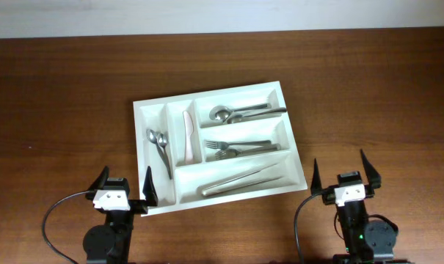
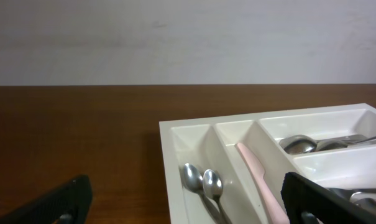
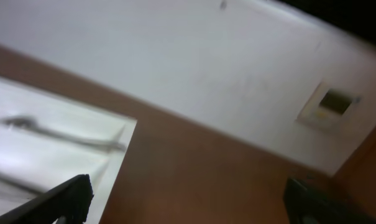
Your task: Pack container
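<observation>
Container [image 1: 140, 139] lies flat on the tabletop [image 1: 60, 88], slightly skewed, one long side toward both arms, probably so either arm can reach any compartment from the near side; left claw [image 1: 126, 180] hangs at the container's near-left corner, jaws spread as wide as they go, nothing in them; one finger overlaps that corner's rim in the overhead view, but without contact; right claw [image 1: 341, 170] sits just off the container's near-right corner, apart from it, equally wide open and empty; both are raised well above the table and close to their bases, which reads as a ready or rest pose, not a reach; contents are sorted one kind per compartment, apparently the point of the packing; leftmost narrow compartment: two small spoons [image 1: 160, 147], bowls toward the container's far edge, handles toward the near edge; next narrow compartment: one pale pink knife [image 1: 187, 136] lying lengthwise; far wide compartment: large spoons [image 1: 240, 113], bowls at its left end, at least two, exact count unclear; middle wide compartment: forks [image 1: 236, 148], tines leftward, seemingly two; near wide compartment: long steel pieces [image 1: 240, 182] lying on a slight diagonal, knives or tongs, cannot tell; each piece runs along its slot, likely the only way it fits; no utensil shows outside the container, so packing is judged done or nearly done; right wrist view is blurred, showing only a container corner.
</observation>
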{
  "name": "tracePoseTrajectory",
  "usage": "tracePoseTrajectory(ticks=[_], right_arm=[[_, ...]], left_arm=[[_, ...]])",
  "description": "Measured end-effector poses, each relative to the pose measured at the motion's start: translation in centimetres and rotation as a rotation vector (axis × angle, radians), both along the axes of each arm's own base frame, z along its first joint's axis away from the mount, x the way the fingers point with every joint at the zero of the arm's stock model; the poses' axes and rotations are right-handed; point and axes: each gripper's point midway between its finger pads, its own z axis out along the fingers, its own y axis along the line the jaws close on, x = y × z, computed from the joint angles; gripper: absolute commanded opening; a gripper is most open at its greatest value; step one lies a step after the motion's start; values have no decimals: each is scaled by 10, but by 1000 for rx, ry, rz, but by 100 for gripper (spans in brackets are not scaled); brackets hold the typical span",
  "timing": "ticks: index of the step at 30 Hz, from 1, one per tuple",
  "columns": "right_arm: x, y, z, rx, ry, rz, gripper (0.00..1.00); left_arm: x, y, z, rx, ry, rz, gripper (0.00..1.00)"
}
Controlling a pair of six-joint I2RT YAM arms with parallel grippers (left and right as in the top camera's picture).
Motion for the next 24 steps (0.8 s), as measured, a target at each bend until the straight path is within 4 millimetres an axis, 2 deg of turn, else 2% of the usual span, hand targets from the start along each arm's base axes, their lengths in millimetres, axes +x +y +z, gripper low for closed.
tracePoseTrajectory(ticks=[3,24], right_arm=[[0,-1,-22,3,91,-5,99],[0,-2,-22,25,93,-10,99]], left_arm=[[0,0,0,0,0,0,99],[0,0,0,0,-1,0,99]])
